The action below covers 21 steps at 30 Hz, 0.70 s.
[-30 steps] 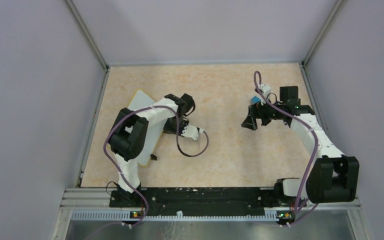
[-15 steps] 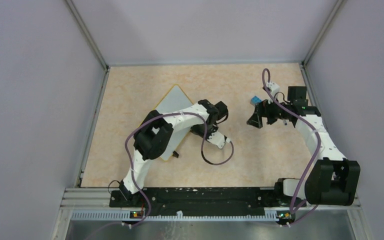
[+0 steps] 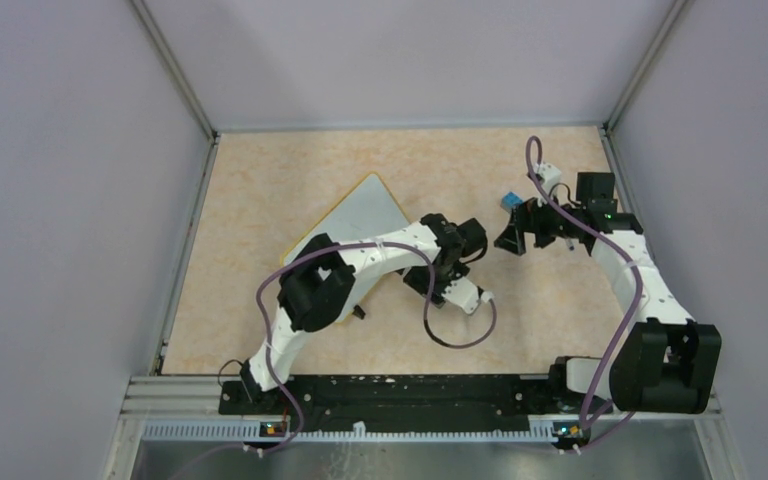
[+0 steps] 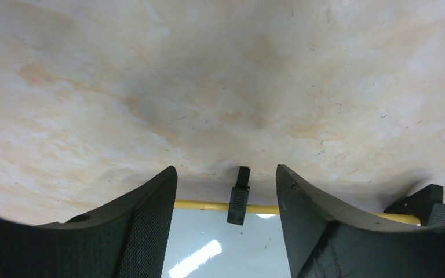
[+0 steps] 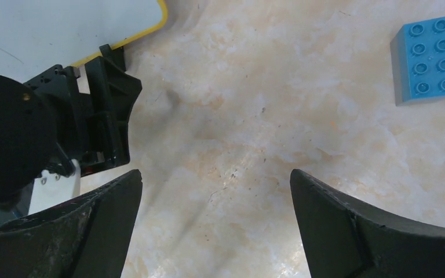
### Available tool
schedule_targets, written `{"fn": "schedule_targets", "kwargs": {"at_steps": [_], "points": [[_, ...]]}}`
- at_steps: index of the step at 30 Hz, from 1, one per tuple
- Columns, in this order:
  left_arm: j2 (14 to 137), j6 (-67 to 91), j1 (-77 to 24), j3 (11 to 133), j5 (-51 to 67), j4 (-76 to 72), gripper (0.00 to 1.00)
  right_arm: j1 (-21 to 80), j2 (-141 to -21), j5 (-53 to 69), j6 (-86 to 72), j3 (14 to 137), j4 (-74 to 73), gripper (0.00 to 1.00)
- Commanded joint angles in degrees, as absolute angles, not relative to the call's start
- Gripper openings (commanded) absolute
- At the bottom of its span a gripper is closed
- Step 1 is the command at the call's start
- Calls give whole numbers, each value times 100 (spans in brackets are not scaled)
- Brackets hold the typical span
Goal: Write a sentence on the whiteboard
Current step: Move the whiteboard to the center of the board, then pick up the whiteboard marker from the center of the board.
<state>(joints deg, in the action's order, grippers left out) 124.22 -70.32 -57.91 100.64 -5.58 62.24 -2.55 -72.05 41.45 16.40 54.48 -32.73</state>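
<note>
The whiteboard (image 3: 365, 210) lies turned like a diamond left of centre, and my left arm covers its near half. In the left wrist view its yellow-rimmed edge (image 4: 208, 205) and a black clip foot (image 4: 239, 198) sit between the spread jaws of my left gripper (image 4: 226, 171), which is open and apart from both. From above, the left gripper (image 3: 422, 277) is at the board's right edge. My right gripper (image 3: 513, 238) hangs open over bare table, also (image 5: 215, 174) with nothing in it. No lettering of the sentence shows on the visible board surface (image 5: 64, 23).
A small blue studded block (image 3: 510, 200) lies behind the right gripper, at the upper right (image 5: 426, 61) in the right wrist view. A second clip foot (image 4: 427, 202) shows at the board's rim. Grey walls enclose the table on three sides.
The left arm swung right and dragged the whiteboard along, turning it toward the centre. Its jaws then opened off the board's edge. The right gripper shifted slightly right.
</note>
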Motion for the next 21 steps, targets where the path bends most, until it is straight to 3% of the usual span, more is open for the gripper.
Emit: {"fn": "schedule_targets", "kwargs": {"at_steps": [1, 6, 12, 16, 21], "points": [[11711, -6588, -5768, 10371, 173, 6386, 78, -308, -6998, 4054, 1470, 5703, -2996, 96], [10962, -5615, -5676, 10378, 849, 6045, 98, -308, -7028, 3977, 1032, 5780, -2730, 96], [10098, -4355, -4632, 10444, 1940, 5608, 99, -194, -7195, 3932, 1084, 5880, -2732, 91], [9529, -3276, -3422, 10306, 3026, 5091, 99, 558, -7239, 3304, 1314, 5837, -2808, 89], [8324, -1794, -2797, 9006, 1988, 3399, 99, 936, -7546, 2892, 1484, 6007, -3042, 89]]}}
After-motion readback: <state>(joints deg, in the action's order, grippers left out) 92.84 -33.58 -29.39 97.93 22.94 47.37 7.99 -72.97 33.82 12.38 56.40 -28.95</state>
